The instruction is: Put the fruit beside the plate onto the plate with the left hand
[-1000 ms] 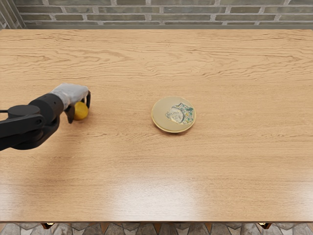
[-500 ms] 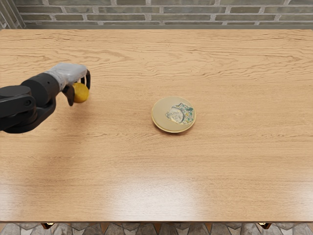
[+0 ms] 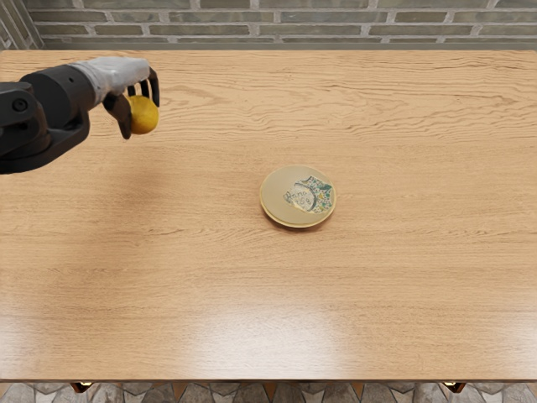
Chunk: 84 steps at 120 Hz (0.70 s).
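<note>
The robot's left hand (image 3: pixel 126 84) grips a yellow fruit (image 3: pixel 144 116) over the far-left part of the wooden bench (image 3: pixel 377 294). The dark left arm (image 3: pixel 42 113) reaches in from the left edge of the head view. The pale hand bends down over the fruit. Its fingers (image 3: pixel 153 84) curl around the fruit's upper far side and a dark thumb presses against the left flank, so the grasp is closed on the fruit. The near and right sides of the fruit stay exposed.

The fruit is a plain yellow oval, slightly longer than it is wide. Its long axis runs roughly upright in the picture, leaning a little toward the hand at the top. The two ends look alike, so there is no telling which is the stem end. Whether the fruit hangs clear of the bench or touches it cannot be judged from this angle.

The plate (image 3: pixel 270 201) lies flat near the middle of the bench, well apart from the fruit, to its right and nearer the camera. It is a round, cream-coloured dish with a blue-green pattern toward its right side, and nothing rests on it. A grey brick wall (image 3: pixel 336 21) runs along the far edge of the bench.
</note>
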### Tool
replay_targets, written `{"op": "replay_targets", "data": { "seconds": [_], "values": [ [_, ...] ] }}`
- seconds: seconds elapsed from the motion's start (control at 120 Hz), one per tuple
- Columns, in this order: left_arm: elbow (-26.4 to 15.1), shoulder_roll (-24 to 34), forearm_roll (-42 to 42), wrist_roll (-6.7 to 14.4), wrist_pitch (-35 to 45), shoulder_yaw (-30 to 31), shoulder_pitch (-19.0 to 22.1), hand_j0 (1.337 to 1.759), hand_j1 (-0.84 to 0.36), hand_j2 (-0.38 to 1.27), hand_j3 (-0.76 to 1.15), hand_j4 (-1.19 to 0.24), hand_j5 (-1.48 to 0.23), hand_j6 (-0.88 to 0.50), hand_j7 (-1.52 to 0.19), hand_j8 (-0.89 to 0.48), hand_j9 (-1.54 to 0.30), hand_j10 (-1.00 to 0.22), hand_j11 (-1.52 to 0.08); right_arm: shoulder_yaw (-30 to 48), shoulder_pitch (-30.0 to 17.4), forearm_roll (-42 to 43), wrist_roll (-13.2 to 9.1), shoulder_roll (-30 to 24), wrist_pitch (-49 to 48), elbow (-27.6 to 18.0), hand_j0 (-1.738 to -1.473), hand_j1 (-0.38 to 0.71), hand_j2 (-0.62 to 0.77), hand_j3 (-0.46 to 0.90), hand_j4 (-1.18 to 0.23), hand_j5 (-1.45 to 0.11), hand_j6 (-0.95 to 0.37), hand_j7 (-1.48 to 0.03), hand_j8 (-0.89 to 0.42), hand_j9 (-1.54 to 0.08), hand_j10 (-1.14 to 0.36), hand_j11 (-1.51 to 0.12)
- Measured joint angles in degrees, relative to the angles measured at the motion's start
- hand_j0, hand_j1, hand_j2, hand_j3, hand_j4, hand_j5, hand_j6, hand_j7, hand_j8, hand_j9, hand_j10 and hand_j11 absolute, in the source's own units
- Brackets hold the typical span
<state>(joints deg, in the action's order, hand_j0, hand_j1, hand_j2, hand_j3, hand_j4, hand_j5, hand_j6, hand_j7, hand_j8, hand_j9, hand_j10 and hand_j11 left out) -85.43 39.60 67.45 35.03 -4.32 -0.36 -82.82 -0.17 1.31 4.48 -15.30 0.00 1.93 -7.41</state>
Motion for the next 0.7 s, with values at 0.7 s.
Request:
{"op": "replay_targets", "data": {
  "seconds": [0.7],
  "values": [
    [0.2, -10.1, -5.7, 0.0, -2.5, 0.0, -2.6, 1.656, -0.35, 0.61, 0.00, -0.57, -0.92, -0.41, -0.92, -0.49, -0.90, -0.68, -0.89, -0.1, -0.3, 0.0, 0.0, 0.0, 0.0, 0.0, -1.658, -0.31, -0.01, 0.00, -0.03, -0.04, -0.03, -0.04, -0.03, -0.04, -0.03, -0.04]
  ]
}}
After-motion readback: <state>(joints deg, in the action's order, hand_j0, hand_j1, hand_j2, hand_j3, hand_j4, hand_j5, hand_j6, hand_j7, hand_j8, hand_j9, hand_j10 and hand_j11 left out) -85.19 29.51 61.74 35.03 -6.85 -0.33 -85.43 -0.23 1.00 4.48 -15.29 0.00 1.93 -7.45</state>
